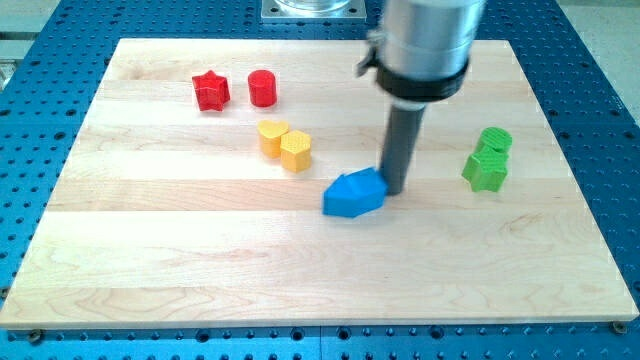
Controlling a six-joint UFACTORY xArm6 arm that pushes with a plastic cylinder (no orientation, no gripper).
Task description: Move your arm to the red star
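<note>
The red star (210, 90) lies near the board's top left, with a red cylinder (262, 88) just to its right. My tip (394, 190) is near the board's middle, far to the right of and below the red star. It touches the right side of two blue blocks (354, 194) that sit pressed together and look blurred.
A yellow heart-like block (271, 136) and a yellow hexagon (296, 151) sit together left of centre. A green cylinder (495, 140) and a green star (485, 170) sit at the right. The wooden board (200, 260) lies on a blue perforated table.
</note>
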